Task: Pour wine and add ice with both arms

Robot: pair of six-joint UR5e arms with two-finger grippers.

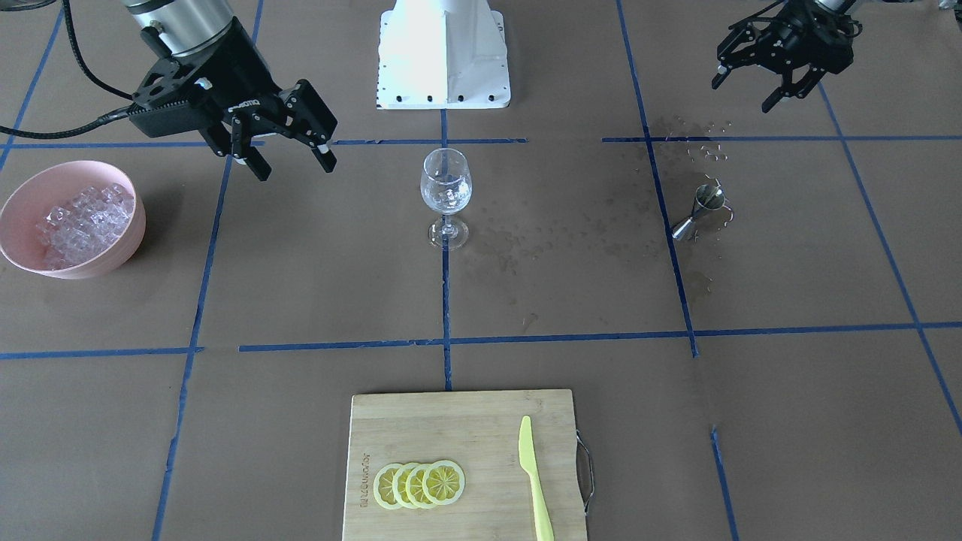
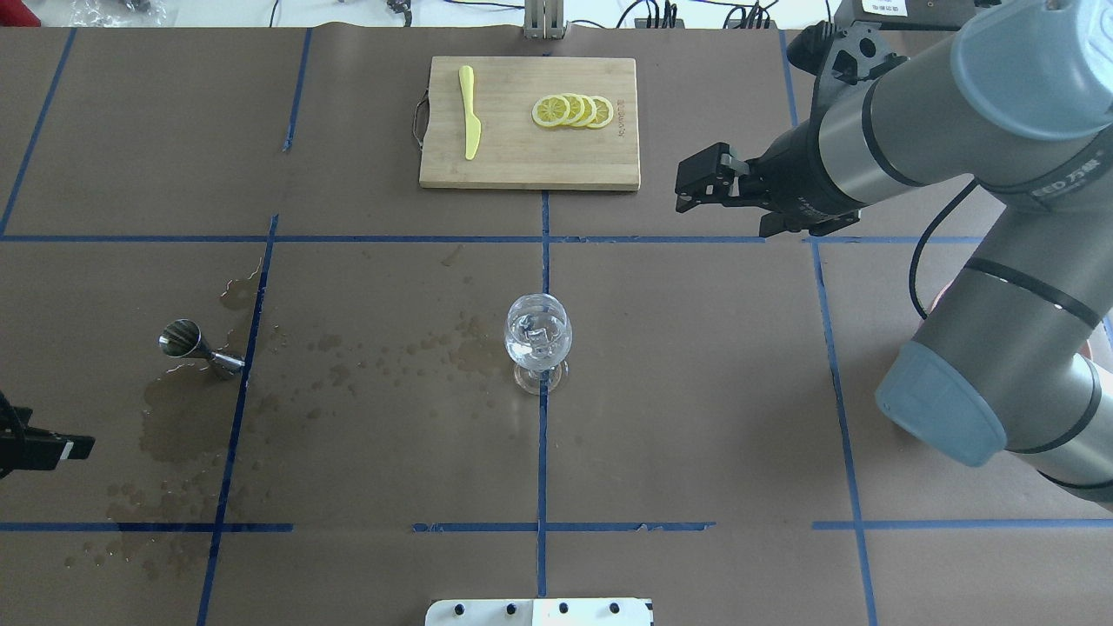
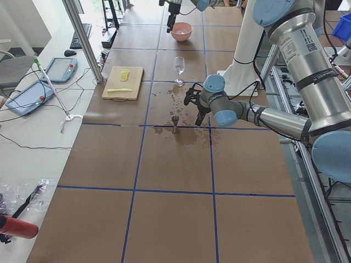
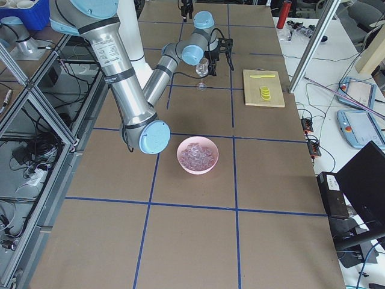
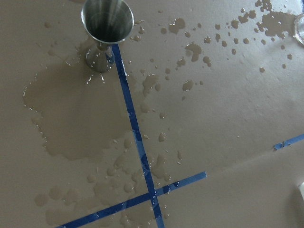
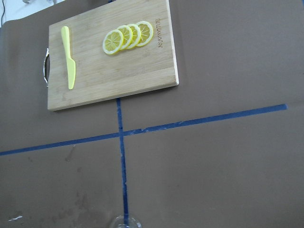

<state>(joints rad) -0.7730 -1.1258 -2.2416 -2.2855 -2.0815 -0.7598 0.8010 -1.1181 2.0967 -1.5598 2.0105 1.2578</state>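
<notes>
1. The right gripper (image 1: pixel 293 161) hangs above the table with its fingers spread wide and nothing between them.
2. The left gripper (image 1: pixel 748 92) is just as wide open and just as empty. It is raised on the robot's left, closer to the base than the jigger (image 1: pixel 703 210). The jigger stands upright on its narrow end in a wet patch (image 5: pixel 71 118).
3. The ice (image 1: pixel 86 218) lies heaped in the pink bowl (image 1: pixel 113 259) on the robot's right side of the table. The wine glass (image 1: pixel 446 191) stands upright at the middle, with what looks to me like a cube or two inside. I cannot make out the wine itself, so I cannot judge its level.
4. If more ice is wanted, the move turns on one relation. The bowl lies outboard of the right gripper, towards the robot's right, and the glass lies inboard of it, towards the centre line.
5. In the overhead view the right gripper reaches out past the glass towards the operators' side. The bowl is almost hidden under that arm's elbow, so I judge the wrist would have to come back towards its own side to get over the heap.
6. The right arm is clearly the nearer one. The left arm is well apart from the bowl, with the glass between them.
7. The cubes are jumbled, so there is no long axis to line the fingers up with. I would come straight down into the bowl's open mouth.
</notes>
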